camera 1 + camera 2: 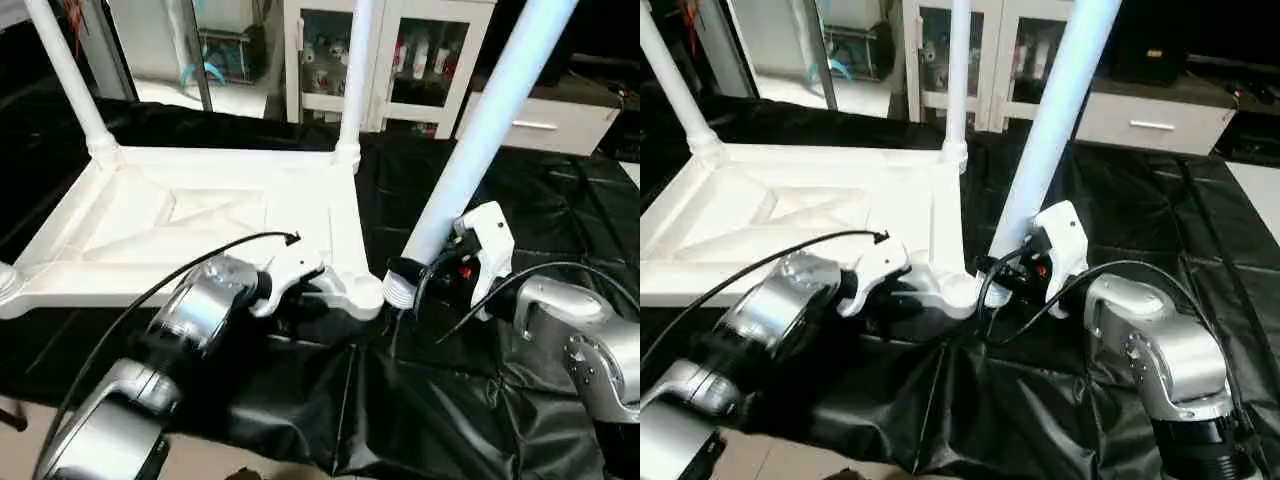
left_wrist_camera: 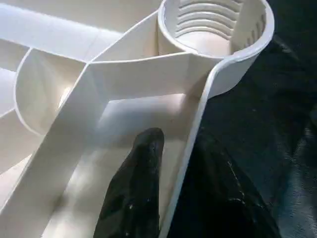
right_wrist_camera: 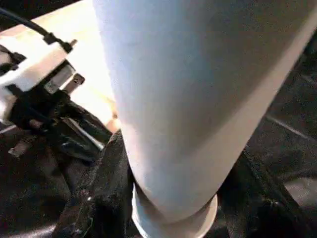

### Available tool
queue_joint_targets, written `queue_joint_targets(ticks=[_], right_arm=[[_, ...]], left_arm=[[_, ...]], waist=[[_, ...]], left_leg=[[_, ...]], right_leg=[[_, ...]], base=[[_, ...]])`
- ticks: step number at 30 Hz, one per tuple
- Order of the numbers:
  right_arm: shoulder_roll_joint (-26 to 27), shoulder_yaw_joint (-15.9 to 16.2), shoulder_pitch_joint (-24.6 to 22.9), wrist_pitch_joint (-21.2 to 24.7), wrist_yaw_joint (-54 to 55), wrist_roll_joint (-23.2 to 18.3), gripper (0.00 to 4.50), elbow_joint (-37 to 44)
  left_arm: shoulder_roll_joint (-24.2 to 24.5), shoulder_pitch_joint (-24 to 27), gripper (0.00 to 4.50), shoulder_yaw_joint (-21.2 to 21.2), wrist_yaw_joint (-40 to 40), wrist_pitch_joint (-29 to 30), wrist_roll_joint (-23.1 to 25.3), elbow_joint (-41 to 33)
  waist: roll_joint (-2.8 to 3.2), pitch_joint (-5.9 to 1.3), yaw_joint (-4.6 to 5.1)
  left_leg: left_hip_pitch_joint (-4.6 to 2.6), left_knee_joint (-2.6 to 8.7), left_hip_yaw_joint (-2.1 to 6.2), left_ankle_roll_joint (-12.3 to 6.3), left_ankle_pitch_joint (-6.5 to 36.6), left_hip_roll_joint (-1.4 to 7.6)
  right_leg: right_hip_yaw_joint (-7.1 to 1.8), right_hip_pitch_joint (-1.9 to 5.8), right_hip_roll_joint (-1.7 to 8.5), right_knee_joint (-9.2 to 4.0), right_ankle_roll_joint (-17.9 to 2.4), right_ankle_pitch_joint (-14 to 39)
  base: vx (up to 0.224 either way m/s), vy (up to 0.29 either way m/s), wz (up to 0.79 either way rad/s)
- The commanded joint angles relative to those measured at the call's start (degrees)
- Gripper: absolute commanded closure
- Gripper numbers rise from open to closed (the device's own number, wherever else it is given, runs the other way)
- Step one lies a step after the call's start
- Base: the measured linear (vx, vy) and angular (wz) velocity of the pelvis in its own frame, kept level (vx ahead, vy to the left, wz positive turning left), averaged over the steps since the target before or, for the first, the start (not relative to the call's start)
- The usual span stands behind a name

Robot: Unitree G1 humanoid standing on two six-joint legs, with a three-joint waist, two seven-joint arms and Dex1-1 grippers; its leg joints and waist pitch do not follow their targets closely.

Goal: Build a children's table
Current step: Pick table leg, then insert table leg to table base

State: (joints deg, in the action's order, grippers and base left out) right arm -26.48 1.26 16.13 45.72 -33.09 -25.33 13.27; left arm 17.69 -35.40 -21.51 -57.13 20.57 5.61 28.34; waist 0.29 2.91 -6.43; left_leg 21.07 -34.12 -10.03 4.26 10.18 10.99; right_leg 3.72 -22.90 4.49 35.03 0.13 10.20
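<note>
The large white plastic square table top (image 1: 200,220) lies upside down, ribbed underside up, on the black-covered work table (image 1: 520,220). Two long white tapered tube legs stand upright in its far corner sockets: one at the far left corner (image 1: 70,80), one at the far right corner (image 1: 355,75).

The near right corner's round threaded socket (image 2: 215,29) stands empty. The left gripper (image 2: 185,163) is narrowly closed on the top's outer rim wall (image 2: 198,119) just to the left of that socket, one black finger (image 2: 136,188) inside the rim and the other outside it.

The right gripper (image 1: 425,278) is clamped, roughly half open, around the lower part of a third white tapered tube leg (image 1: 490,120). That leg tilts, its upper end leaning away to the right. Its ribbed lower end (image 1: 398,290) sits just beside the empty socket, to its right, and is not inserted. Whether the two touch cannot be told.

White cabinets (image 1: 400,60) stand beyond the work table.
</note>
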Motion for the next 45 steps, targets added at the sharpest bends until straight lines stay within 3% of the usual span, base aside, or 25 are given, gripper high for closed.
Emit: queue_joint_targets(ticks=[1,4,6,9,10,13,15,19,24,26,28,31,37,45], right_arm=[[-0.57,0.25,0.30,-0.30,-1.32,-0.90,2.61,0.30],[-0.59,0.31,0.33,-0.35,-1.91,-0.78,2.61,0.15],[-0.47,0.49,0.42,-0.49,-1.95,-0.39,2.61,-0.15],[-0.50,0.57,0.37,-0.60,-1.91,-0.30,2.61,-0.25],[-0.55,0.62,0.24,-0.66,-1.94,-0.31,2.61,-0.16],[-0.73,0.54,-0.12,-0.69,-2.17,-0.33,2.61,0.12],[-0.76,0.49,-0.15,-0.66,-2.23,-0.34,2.61,0.16],[-1.16,-0.02,-0.87,-0.31,-2.60,-0.44,2.61,1.18],[-1.78,-0.45,-2.03,-0.26,-2.78,-0.47,2.61,1.85],[-1.99,-0.65,-2.44,0.13,-2.81,-0.73,2.61,2.54],[-2.29,-0.86,-2.80,0.29,-2.96,-0.91,2.61,3.01],[-2.72,-1.08,-3.09,0.24,-3.18,-1.02,2.61,3.17],[-2.36,-1.03,-3.05,0.36,-2.50,-0.95,2.61,3.47],[-2.45,-0.75,-2.36,0.32,-2.75,-0.95,2.61,2.98]], left_arm=[[0.68,3.56,3.75,-1.26,-2.21,3.33,-3.08,-6.15],[1.50,5.13,3.75,-1.15,-2.31,5.41,-2.79,-10.08],[2.21,5.67,3.05,-1.80,-1.78,4.69,-0.57,-10.17],[2.75,5.72,2.99,-2.15,-2.61,4.88,-0.33,-10.32],[2.78,5.56,2.68,-1.94,-2.65,3.95,-0.47,-10.15],[2.41,4.62,2.60,-0.81,-2.37,0.44,-1.69,-9.62],[2.28,4.22,2.60,-0.50,-2.56,-0.25,-2.10,-9.30],[2.58,1.61,2.60,-0.44,-5.67,-3.44,-2.99,-7.19],[2.53,-1.61,2.60,-0.13,-10.84,-8.35,-4.80,-0.88],[3.20,-3.33,2.60,-0.53,-12.51,-10.91,-4.15,2.89],[3.53,-4.58,2.60,-0.96,-12.71,-12.81,-3.11,5.63],[3.88,-5.74,2.60,-2.05,-14.03,-14.66,-2.30,8.56],[4.60,-6.42,2.60,-3.73,-15.19,-17.61,0.08,12.69],[3.75,-7.24,3.35,-3.65,-13.75,-20.21,0.98,17.26]], waist=[[-1.10,-3.62,-0.14],[-0.88,-3.53,0.09],[-0.85,-3.50,0.03],[-0.76,-3.44,-0.03],[-0.65,-3.49,-0.06],[-0.63,-3.52,0.02],[-0.74,-3.55,-0.04],[-0.04,-3.49,0.02],[-0.27,-3.61,0.04],[0.15,-3.71,0.05],[-0.02,-3.78,0.15],[0.43,-3.69,0.11],[0.38,-3.68,0.13],[-0.01,-3.51,0.05]], left_leg=[[-0.57,4.41,0.78,-0.40,11.46,2.30],[-0.47,4.38,0.61,-0.66,11.13,2.17],[-0.47,4.36,0.56,-0.72,11.18,2.03],[-0.60,4.45,0.58,-0.40,12.03,2.01],[-0.58,4.46,0.64,-0.16,12.17,2.01],[-0.57,4.49,0.65,0.12,12.34,2.01],[-0.55,4.46,0.63,0.06,12.23,1.98],[-0.73,4.51,0.68,0.58,13.74,1.90],[-0.61,4.47,0.71,0.72,13.16,1.90],[-0.56,4.36,0.67,0.53,12.63,1.69],[-0.63,4.40,0.75,0.70,12.86,1.81],[-0.80,4.43,0.75,0.87,13.54,1.89],[-0.87,4.45,0.74,1.17,14.20,2.00],[-1.00,4.55,0.76,1.06,14.90,2.07]], right_leg=[[-2.70,2.57,4.26,-4.32,-9.55,16.26],[-2.71,2.45,4.00,-4.36,-9.90,15.10],[-2.72,2.41,3.90,-4.46,-9.68,15.27],[-2.73,2.29,3.93,-4.69,-9.04,16.76],[-2.73,2.32,3.89,-4.67,-8.92,16.76],[-2.75,2.37,3.84,-4.56,-9.18,15.40],[-2.75,2.42,3.89,-4.57,-9.27,15.18],[-2.73,2.31,3.77,-4.79,-9.05,16.17],[-2.75,2.56,3.86,-4.64,-9.33,14.59],[-2.73,2.61,3.75,-4.64,-9.38,13.57],[-2.69,2.75,3.73,-4.41,-9.79,12.44],[-2.74,2.66,3.77,-4.50,-10.20,12.50],[-2.79,2.74,3.89,-4.47,-11.07,12.28],[-2.82,2.65,4.17,-4.74,-10.53,15.95]], base=[[0.000,0.000,0.00],[0.000,0.000,0.00],[0.000,0.000,0.00],[0.000,0.000,0.00],[0.000,0.000,0.00],[0.000,0.000,0.00],[0.000,0.000,0.00],[0.000,0.000,0.00],[0.000,0.000,0.00],[0.000,0.000,0.00],[0.000,0.000,0.00],[0.000,0.000,0.00],[0.000,0.000,0.00],[0.000,0.000,0.00]])
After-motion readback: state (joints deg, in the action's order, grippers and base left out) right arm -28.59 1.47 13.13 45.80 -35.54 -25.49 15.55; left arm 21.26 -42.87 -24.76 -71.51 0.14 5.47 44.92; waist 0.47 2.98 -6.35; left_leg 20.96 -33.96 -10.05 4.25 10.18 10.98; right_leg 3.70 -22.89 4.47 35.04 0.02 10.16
